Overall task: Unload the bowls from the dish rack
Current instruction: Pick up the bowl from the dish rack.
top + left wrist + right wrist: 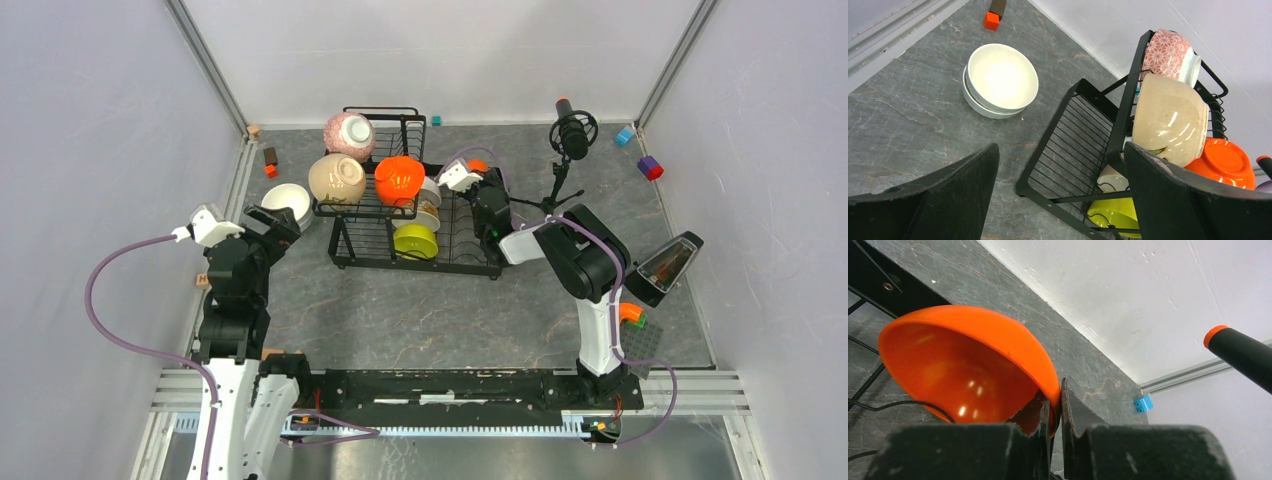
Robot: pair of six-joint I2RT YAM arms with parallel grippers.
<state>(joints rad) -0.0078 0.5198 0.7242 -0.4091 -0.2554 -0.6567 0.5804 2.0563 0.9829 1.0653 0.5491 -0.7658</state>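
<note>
The black wire dish rack point(465, 235) stands at the table's centre back. On its upper shelf are a pink-speckled bowl point(348, 135), a beige bowl point(337, 178) and an orange bowl point(399, 178). A lime green bowl point(415, 240) and white bowls point(430, 205) sit in the lower tray. My right gripper point(1056, 400) is shut on the rim of a second orange bowl point(958, 360) at the rack's far right end point(477, 165). My left gripper point(1060, 150) is open and empty, to the left of the rack. Two stacked white bowls point(1000, 80) rest on the table left of the rack.
A black microphone on a tripod point(572, 135) stands just right of the rack, close to my right arm. Small coloured blocks lie at the back: blue point(624, 135), purple and red point(650, 167), orange and brown point(270, 160). A dark wedge-shaped object point(668, 265) sits at the right.
</note>
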